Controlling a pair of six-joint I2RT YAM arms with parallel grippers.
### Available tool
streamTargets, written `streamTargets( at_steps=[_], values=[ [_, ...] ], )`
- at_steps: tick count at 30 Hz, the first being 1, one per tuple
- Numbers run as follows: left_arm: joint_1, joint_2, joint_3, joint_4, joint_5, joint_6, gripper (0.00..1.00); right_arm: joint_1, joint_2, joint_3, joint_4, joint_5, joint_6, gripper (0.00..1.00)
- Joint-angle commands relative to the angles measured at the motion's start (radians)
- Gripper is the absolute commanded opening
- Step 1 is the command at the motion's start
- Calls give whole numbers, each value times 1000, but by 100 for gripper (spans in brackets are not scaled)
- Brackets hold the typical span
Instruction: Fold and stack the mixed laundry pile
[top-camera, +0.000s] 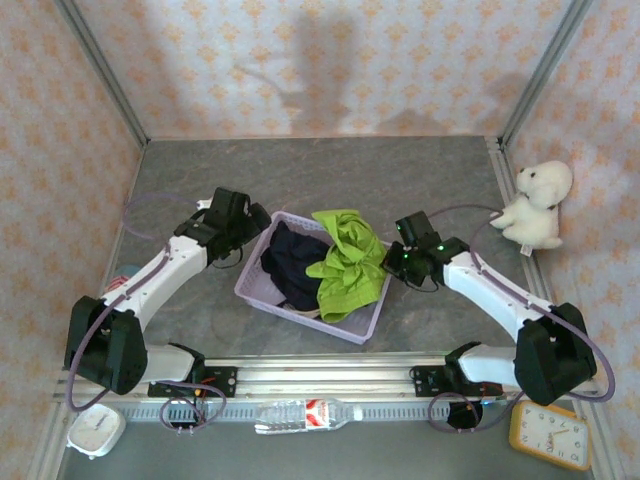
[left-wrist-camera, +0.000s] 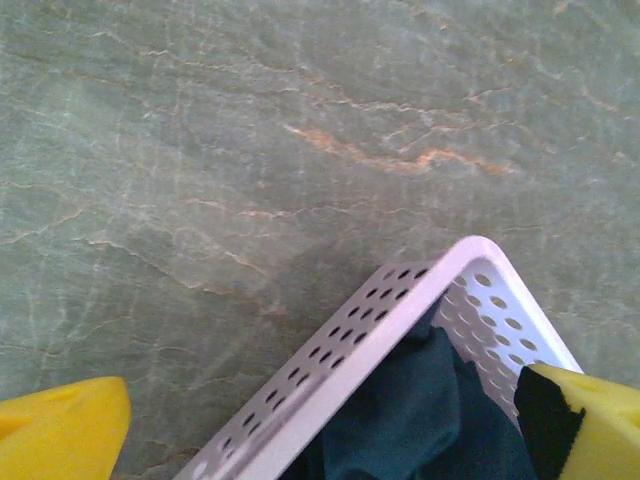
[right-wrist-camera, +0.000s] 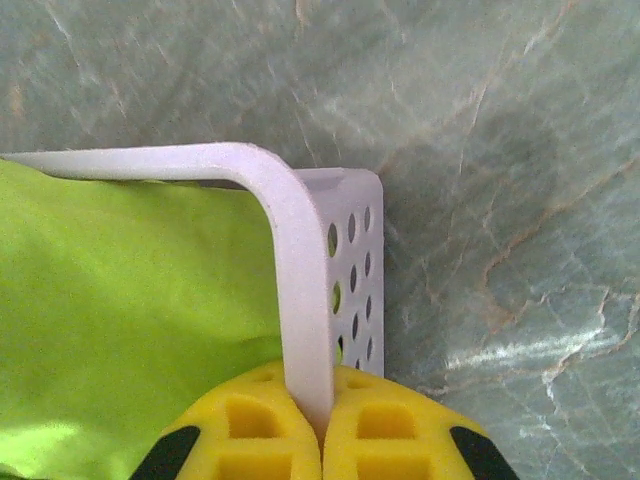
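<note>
I had the right gripper (right-wrist-camera: 320, 425) clamped on the rim of the basket (right-wrist-camera: 292, 250) at its right corner, one yellow pad inside the wall and one outside, pinching the plastic between them. My reading was that this grip was there to move the basket across the smooth, stone-veined table (top-camera: 200, 180).

The left gripper (top-camera: 250, 228) hung over the basket's far-left corner with its jaws spread wide and nothing between them; from its wrist camera one pad sat above the basket's inside and the other above bare table.

Both garments were in the basket, unfolded. The lime-green garment (top-camera: 345, 262) lay bunched on the right side, spilling over the far rim, soft and matte. The navy garment (top-camera: 292, 262) was crumpled low on the left, in deep folds. The basket itself was rigid lavender plastic, with rounded corners and walls punched with rows of oval holes.
</note>
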Motion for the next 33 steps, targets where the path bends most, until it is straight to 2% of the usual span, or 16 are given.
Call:
streamTargets(
  at_steps=[1, 8, 11, 14, 19, 26, 27, 28, 30, 31, 33],
  values=[
    [-16, -16, 39, -52, 4, -38, 100, -74, 4, 98, 19, 106, -5, 0],
    [-17, -27, 43, -60, 44, -19, 100, -373, 106, 294, 2, 7, -67, 0],
    [-18, -42, 25, -65, 51, -15, 100, -493, 200, 412, -29, -68, -84, 0],
    [-18, -64, 5, -74, 52, -12, 100, -591, 279, 506, -72, -78, -94, 0],
    [-19, -106, -33, -91, 48, -2, 100, -765, 345, 526, -53, -67, -61, 0],
    [-18, -124, -75, -88, 62, -3, 100, -887, 320, 418, -4, -48, -29, 0],
    [-18, -120, -76, -82, 67, -3, 100, -892, 316, 402, -3, -50, -32, 2],
    [-18, -113, -77, -74, 75, -2, 100, -893, 314, 396, -13, -49, -37, 13],
    [-17, -94, -64, -67, 91, 7, 100, -893, 311, 402, -51, -48, -58, 45],
    [-19, -81, -53, -68, 98, 14, 100, -894, 302, 402, -61, -48, -66, 54],
    [-18, -58, -28, -67, 111, 24, 100, -893, 277, 402, -66, -60, -79, 63]
  ],
)
